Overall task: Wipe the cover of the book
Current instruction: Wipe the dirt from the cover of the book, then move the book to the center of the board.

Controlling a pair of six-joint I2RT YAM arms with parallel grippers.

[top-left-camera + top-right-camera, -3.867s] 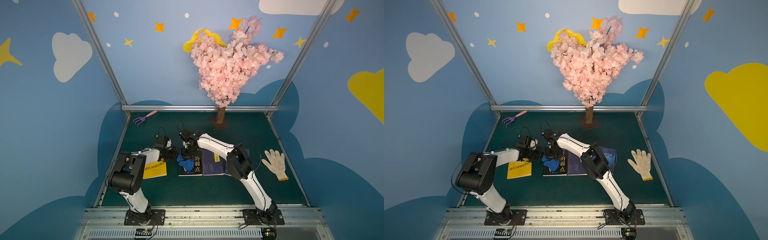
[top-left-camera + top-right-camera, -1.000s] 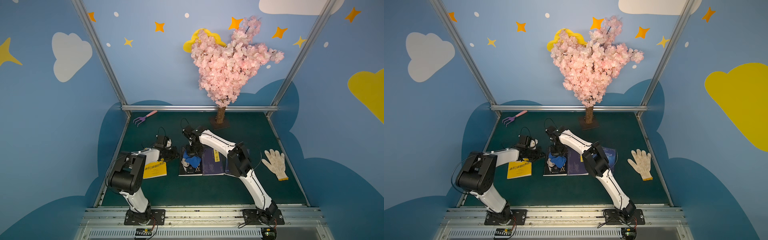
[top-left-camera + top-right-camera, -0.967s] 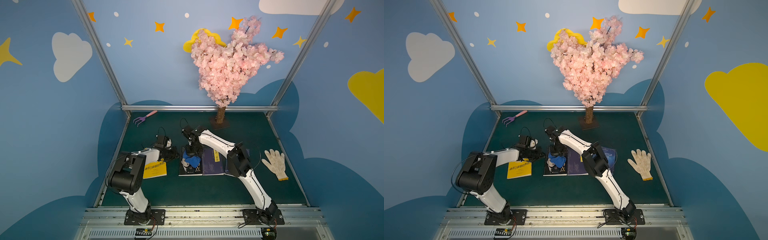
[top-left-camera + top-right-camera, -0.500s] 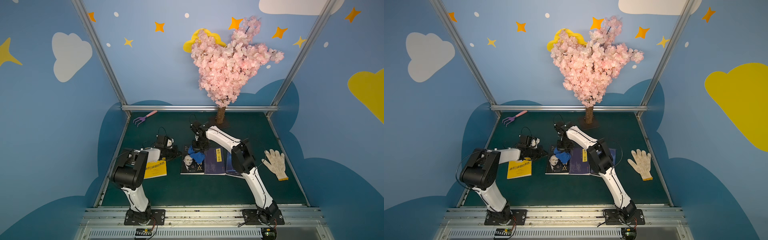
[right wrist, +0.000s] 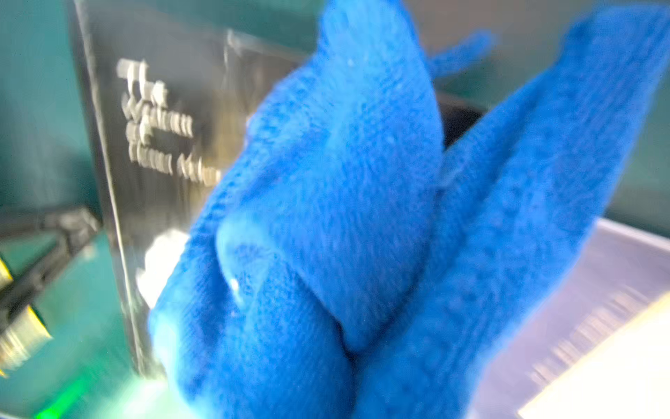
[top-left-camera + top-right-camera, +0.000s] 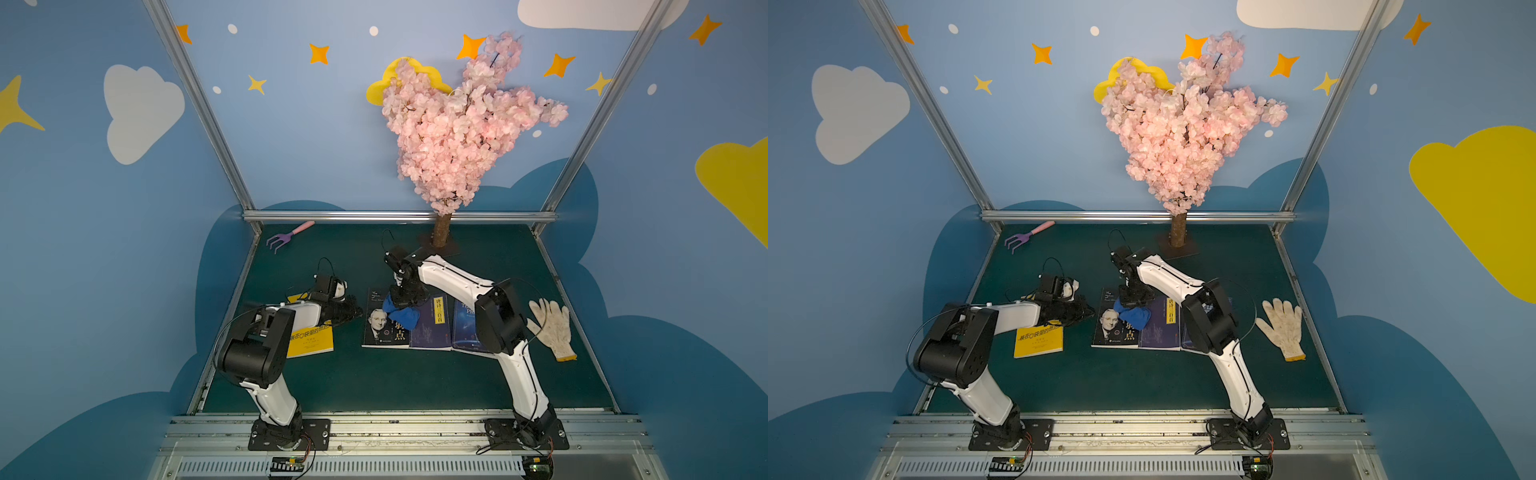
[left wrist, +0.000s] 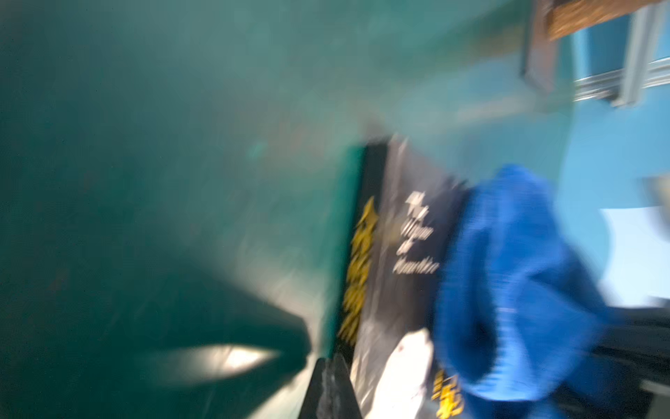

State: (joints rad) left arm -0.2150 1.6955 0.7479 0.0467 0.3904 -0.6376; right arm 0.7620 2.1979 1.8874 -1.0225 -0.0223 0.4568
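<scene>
book look: black book (image 6: 377, 332) had a glossy black cover w/ a b&w portrait of a man and thin white title txt at the far corner. Big yellow chars were half hidden under the blue cloth (image 6: 400, 313). Yellow lettering on the spine too, blurry in the left wrist view.
book spot: lay flat, cover up, mid surface, leftmost of 3 books in a row, edge to edge w/ the navy book (image 6: 430, 326). The third blue book (image 6: 463, 332) sat partly under the right arm.
book axis: long axis ran from the robot side toward the back wall, title end at the wall, spine on the left.
right end effector (image 6: 405, 298): clamped on the cloth, which was bunched on the far-right part of the cover.
left end effector (image 6: 355, 309): closed, nothing in it, just beside the book's left edge, w/ its arm over the yellow book (image 6: 311, 340).
surface (image 6: 374, 386): dark green mat. White glove (image 6: 550, 322) off to the right, purple rake (image 6: 286, 237) in the far left corner, pink blossom tree (image 6: 453, 124) at the back.
room: blue walls w/ clouds + orange stars, alu frame posts.
</scene>
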